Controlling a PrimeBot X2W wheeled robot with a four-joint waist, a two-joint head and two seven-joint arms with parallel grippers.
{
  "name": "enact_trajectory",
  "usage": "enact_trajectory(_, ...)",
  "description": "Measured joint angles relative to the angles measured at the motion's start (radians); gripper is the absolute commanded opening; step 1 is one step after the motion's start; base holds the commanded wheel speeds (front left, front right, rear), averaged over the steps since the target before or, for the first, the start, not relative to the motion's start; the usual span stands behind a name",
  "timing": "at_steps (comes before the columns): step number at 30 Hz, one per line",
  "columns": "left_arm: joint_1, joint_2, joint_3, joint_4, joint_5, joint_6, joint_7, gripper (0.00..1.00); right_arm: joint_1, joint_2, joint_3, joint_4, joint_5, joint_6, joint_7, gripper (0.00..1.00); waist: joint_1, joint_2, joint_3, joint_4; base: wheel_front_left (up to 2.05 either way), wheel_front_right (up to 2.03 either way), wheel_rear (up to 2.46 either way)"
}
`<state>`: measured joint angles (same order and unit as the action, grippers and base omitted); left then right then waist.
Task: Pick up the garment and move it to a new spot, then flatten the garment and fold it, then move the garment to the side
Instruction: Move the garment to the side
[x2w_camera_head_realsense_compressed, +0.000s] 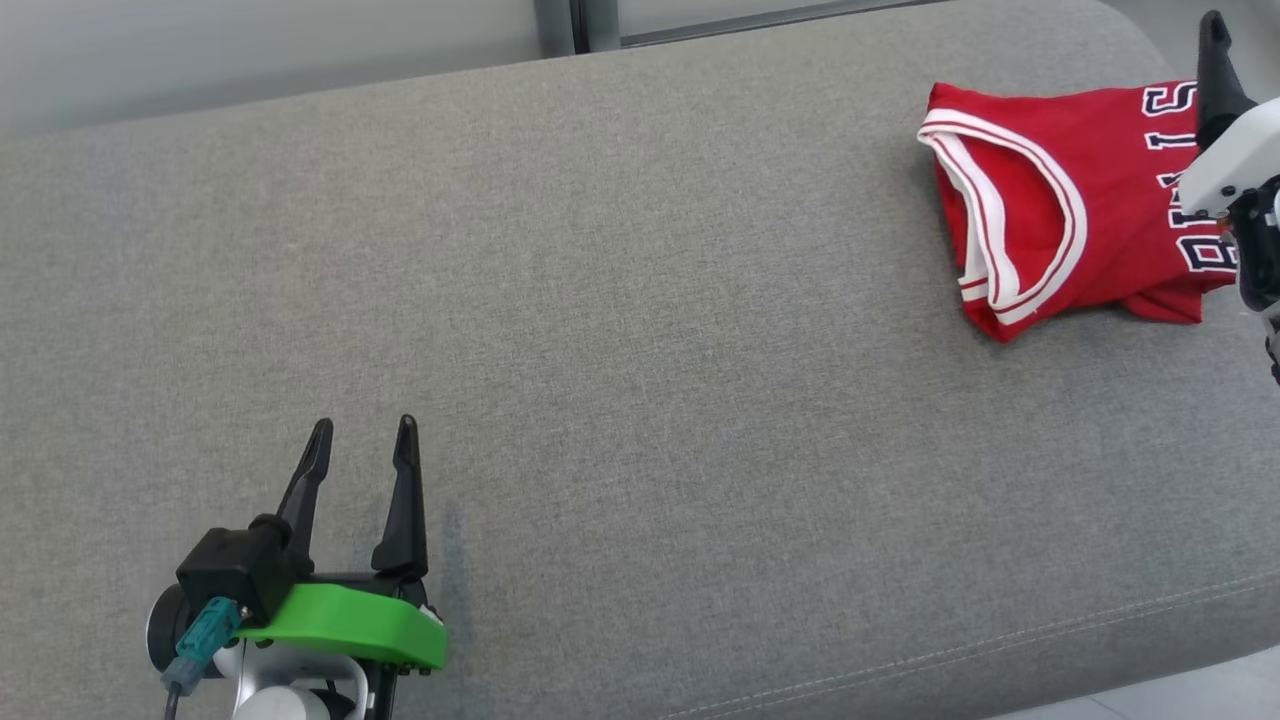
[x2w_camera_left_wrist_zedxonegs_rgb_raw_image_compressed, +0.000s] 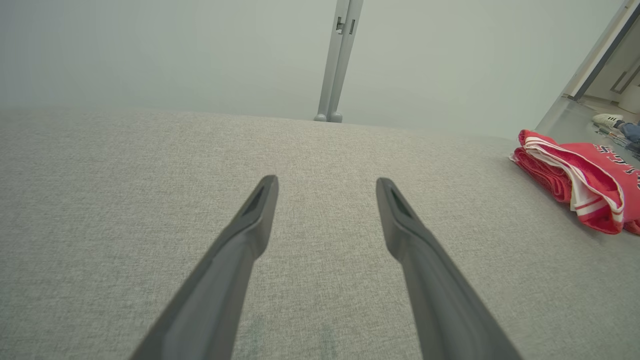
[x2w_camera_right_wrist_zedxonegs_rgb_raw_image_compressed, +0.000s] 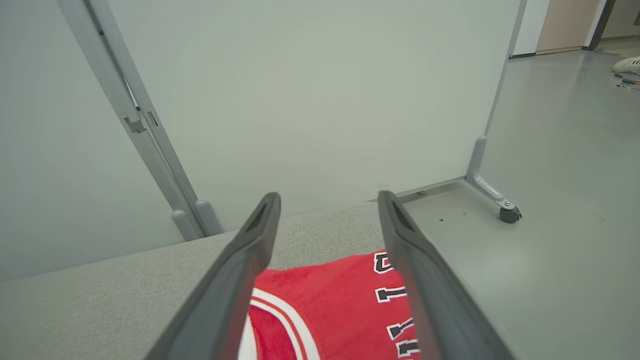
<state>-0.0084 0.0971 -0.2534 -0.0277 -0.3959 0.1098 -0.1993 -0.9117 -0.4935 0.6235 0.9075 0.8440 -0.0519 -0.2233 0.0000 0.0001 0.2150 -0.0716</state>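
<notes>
Left fingers: the left gripper (x2w_camera_head_realsense_compressed: 363, 428) has its two dark fingers (x2w_camera_left_wrist_zedxonegs_rgb_raw_image_compressed: 250, 235) spread wide with nothing between them.
Left arm pose: it sits low over the near left part of the grey cushion (x2w_camera_head_realsense_compressed: 640, 330), a green bracket (x2w_camera_head_realsense_compressed: 345, 625) behind the fingers. The tips point away across the bare fabric. Whether they touch it cannot be told.
Garment place: the red jersey (x2w_camera_head_realsense_compressed: 1060, 200) lies well apart from the left fingers, far off to their right near the cushion's far edge, and directly beneath the right fingers.
Garment look: it is folded into a compact bundle. A white-and-red striped trim loop faces the left fingers, and dark white-edged letters run along the end under the right fingers.
Right fingers: the right gripper (x2w_camera_right_wrist_zedxonegs_rgb_raw_image_compressed: 328, 200) is spread wide and pinches nothing. The jersey's lettered end shows below the gap.
Right arm pose: its white wrist housing (x2w_camera_head_realsense_compressed: 1225, 165) hangs over the jersey. The fingers point past the cushion's far edge toward the pale partition (x2w_camera_right_wrist_zedxonegs_rgb_raw_image_compressed: 320, 100).
</notes>
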Motion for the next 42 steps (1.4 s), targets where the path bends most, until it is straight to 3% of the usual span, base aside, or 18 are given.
enact_trajectory(5, 0.001, -0.015, 0.006, 0.027, -0.016, 0.0, -0.013, 1.0, 0.034, 0.051, 0.003, -0.036, -0.004, 0.025, -0.028, 1.0, 0.0, 0.0, -0.072, -0.021, 0.0, 0.0, 0.0)
enact_trajectory(13, 0.035, -0.024, 0.048, 0.047, -0.028, 0.001, -0.023, 1.0, 0.151, 0.105, 0.014, -0.11, -0.045, 0.023, -0.031, 1.0, 0.0, 0.0, -0.174, -0.041, 0.0, 0.0, 0.0)
enact_trajectory(23, 0.074, -0.028, 0.1, 0.047, -0.003, 0.006, -0.032, 1.0, 0.304, 0.183, -0.085, -0.34, -0.089, -0.023, -0.031, 1.0, 0.0, 0.0, -0.248, -0.033, 0.0, 0.0, 0.0)
enact_trajectory(31, 0.124, -0.031, 0.135, 0.05, -0.002, 0.009, -0.039, 1.0, 0.469, 0.239, -0.098, -0.474, -0.177, -0.056, -0.031, 1.0, 0.0, 0.0, -0.272, -0.001, 0.0, 0.0, 0.0)
enact_trajectory(38, 0.157, -0.039, 0.171, 0.051, -0.001, 0.01, -0.039, 1.0, 0.611, 0.299, -0.121, -0.555, -0.212, -0.065, -0.031, 1.0, 0.0, -0.0001, -0.285, 0.014, 0.0, 0.0, 0.0)
enact_trajectory(42, 0.163, -0.042, 0.18, 0.052, -0.001, 0.01, -0.04, 1.0, 0.666, 0.298, -0.117, -0.583, -0.267, -0.072, -0.031, 1.0, 0.0, 0.0, -0.288, 0.015, 0.0, 0.0, 0.0)
